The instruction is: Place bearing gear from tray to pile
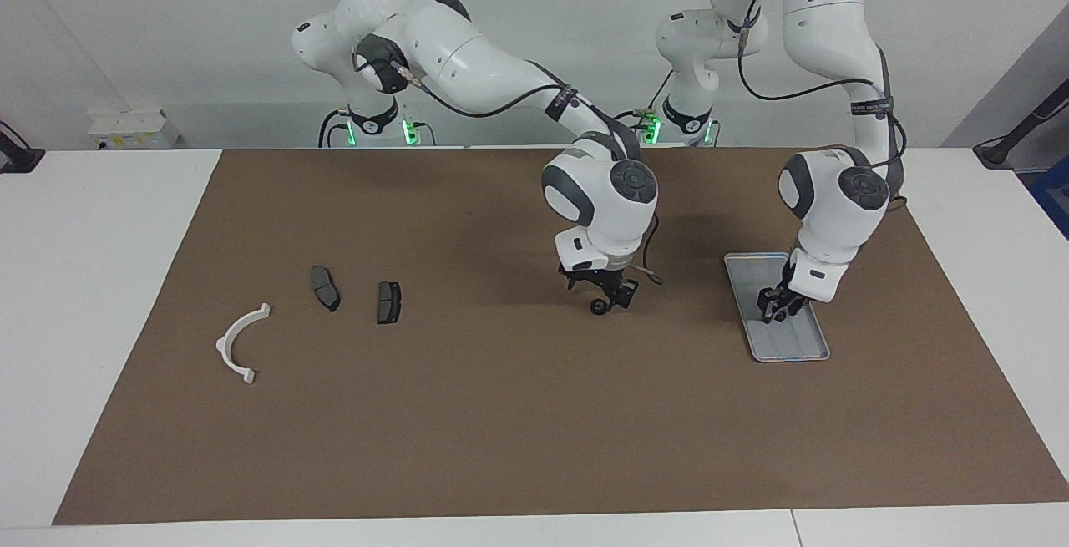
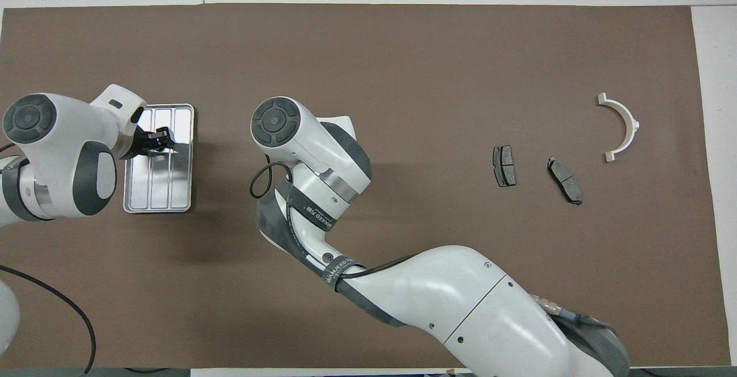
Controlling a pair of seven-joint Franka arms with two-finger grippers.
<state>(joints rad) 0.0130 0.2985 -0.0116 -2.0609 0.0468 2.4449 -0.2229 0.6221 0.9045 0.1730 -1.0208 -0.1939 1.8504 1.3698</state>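
The silver tray point(image 1: 793, 348) point(image 2: 173, 193) lies toward the left arm's end of the table. My left gripper point(image 1: 772, 311) point(image 2: 156, 142) is down inside it, at the half farther from the robots. The bearing gear is hidden under that gripper. The pile lies toward the right arm's end: a white half-ring bracket point(image 1: 238, 342) point(image 2: 622, 126) and two dark brake pads point(image 1: 325, 288) point(image 1: 388, 301). My right gripper point(image 1: 610, 301) hangs low over the brown mat between pile and tray. A small dark round piece point(image 1: 599, 306) shows at its tip. Its own wrist hides it in the overhead view.
A brown mat point(image 1: 501, 430) covers most of the white table. The two arms stand close together, about a tray's length apart. Cables trail from both wrists.
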